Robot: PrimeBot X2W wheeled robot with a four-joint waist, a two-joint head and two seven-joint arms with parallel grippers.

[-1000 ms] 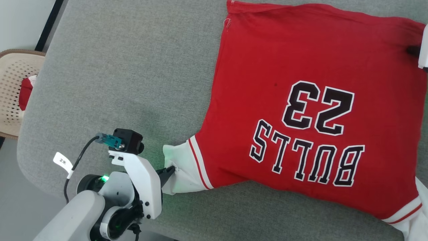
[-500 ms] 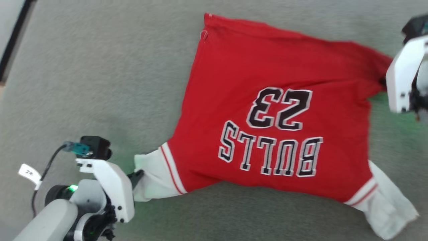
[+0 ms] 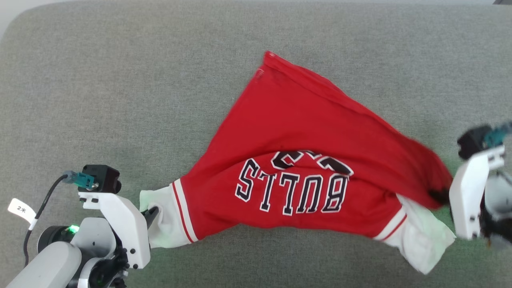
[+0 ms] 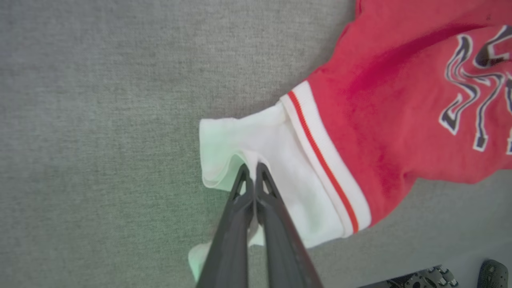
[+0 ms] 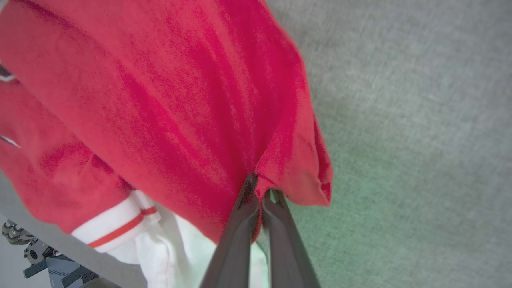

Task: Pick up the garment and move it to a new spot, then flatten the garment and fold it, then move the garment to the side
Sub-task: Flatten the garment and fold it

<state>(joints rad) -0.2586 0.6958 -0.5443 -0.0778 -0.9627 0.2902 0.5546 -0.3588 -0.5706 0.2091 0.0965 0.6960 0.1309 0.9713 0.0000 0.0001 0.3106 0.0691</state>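
Red jersey T-shirt, white sleeves with red stripe trim: the garment [image 3: 304,132] is on a grey padded surface [image 3: 120,80], strung between both arms, its long axis running left to right across the robot's front.

- Left gripper [image 3: 154,211]: jaws pinched tight on the cuff of the near-left white sleeve [image 4: 256,136], low to the surface.
- Right gripper [image 3: 440,196]: jaws clamped on a corner of the red body cloth, held up just beside the other white sleeve [image 3: 420,236].
- Far hem corner [image 3: 268,58]: resting on the surface, well apart from both arms.
- Lie of cloth: inward from each pair of jaws (drawing the arms apart along that axis would likely tension it flat).
- Print: "BULLS" [image 3: 292,192], black, white-outlined, upside down from the head; numerals above it creased over, unreadable.
- Cable tag [image 3: 22,209]: white, marked "2米".
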